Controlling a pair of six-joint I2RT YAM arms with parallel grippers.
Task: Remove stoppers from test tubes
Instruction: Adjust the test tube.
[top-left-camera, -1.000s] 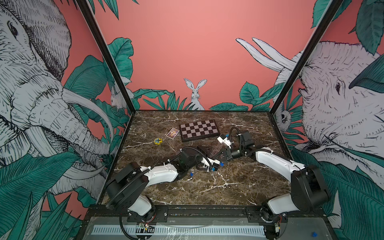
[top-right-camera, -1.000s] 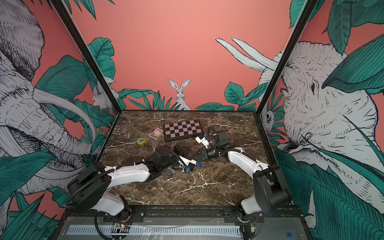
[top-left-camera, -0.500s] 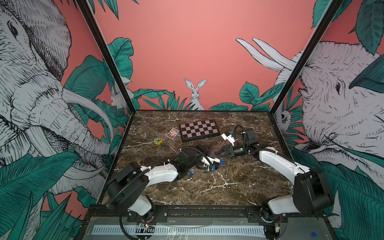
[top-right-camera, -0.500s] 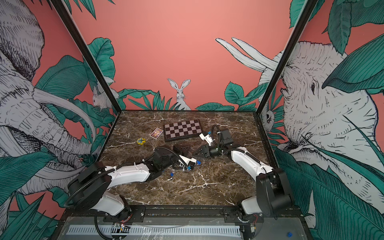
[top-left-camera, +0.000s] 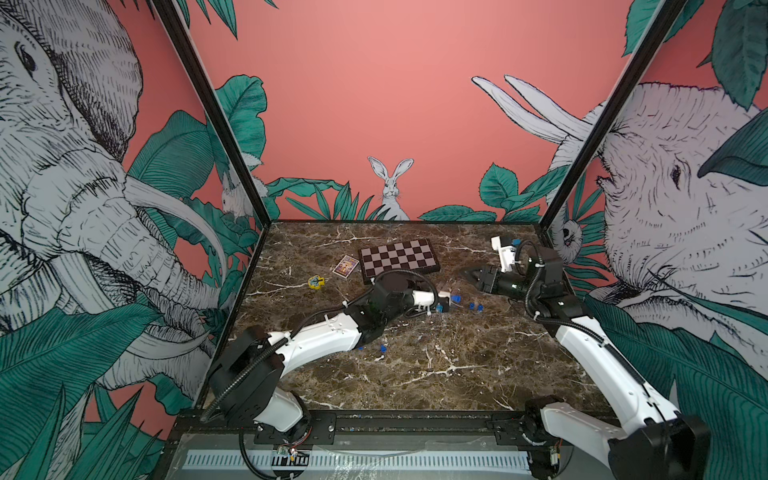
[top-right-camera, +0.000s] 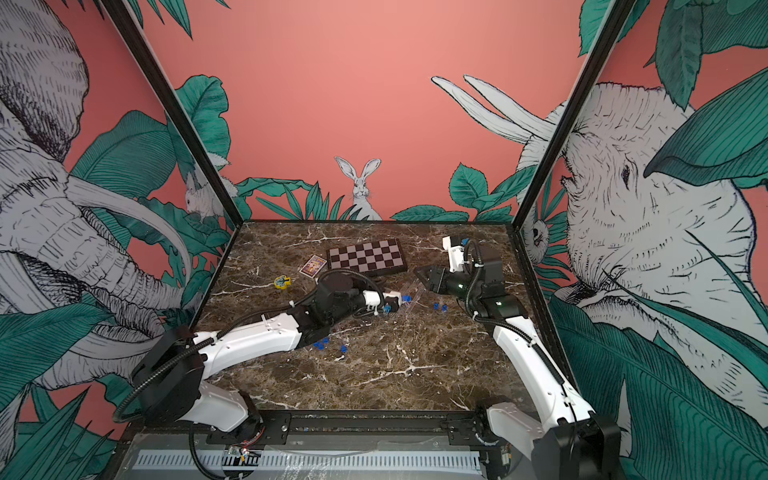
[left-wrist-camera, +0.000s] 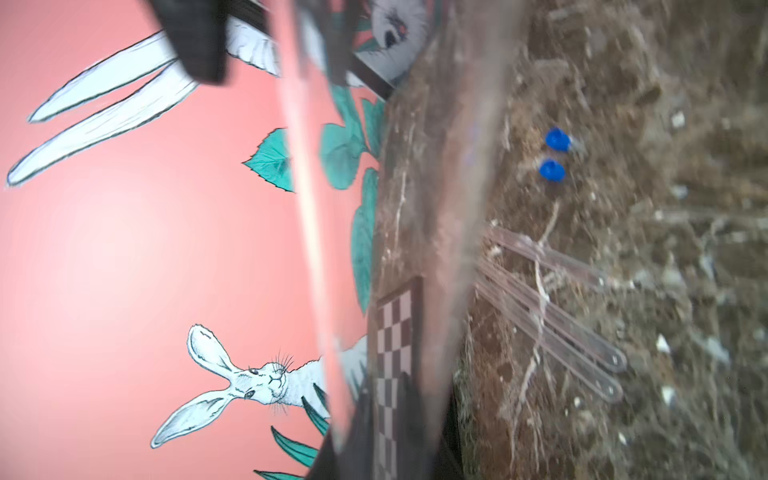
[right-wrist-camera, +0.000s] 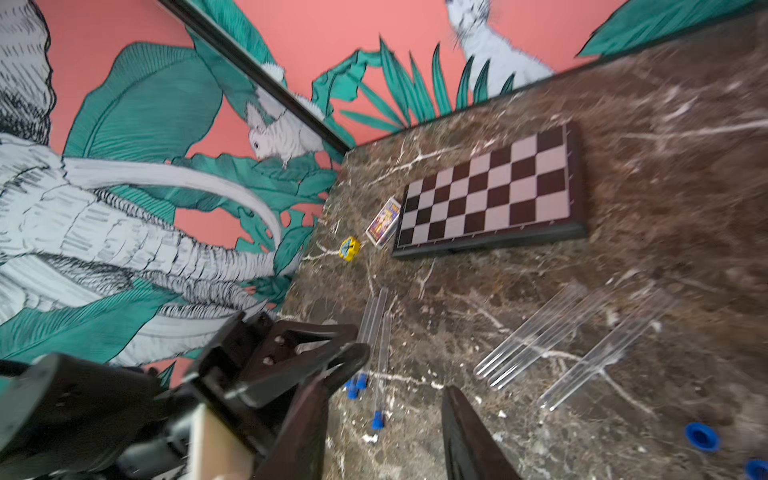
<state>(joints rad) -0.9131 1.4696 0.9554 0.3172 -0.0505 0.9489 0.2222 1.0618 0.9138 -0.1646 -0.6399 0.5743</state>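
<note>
Both arms are reaching over the marble table (top-left-camera: 436, 374), meeting just below the chessboard (top-left-camera: 399, 259) at centre frame.
Left gripper (top-left-camera: 449, 300) is lying low, fingers closed, clamping a clear tube (left-wrist-camera: 316, 291) that is showing blurred in its wrist view. Right gripper (top-left-camera: 469, 274) is hovering right of centre, fingers spread, carrying nothing. Unstoppered test tubes (right-wrist-camera: 540, 345) are lying flat on the marble. 2 loose stoppers (top-left-camera: 471, 306) are sitting between the grippers; more are lying beside the left forearm.
</note>
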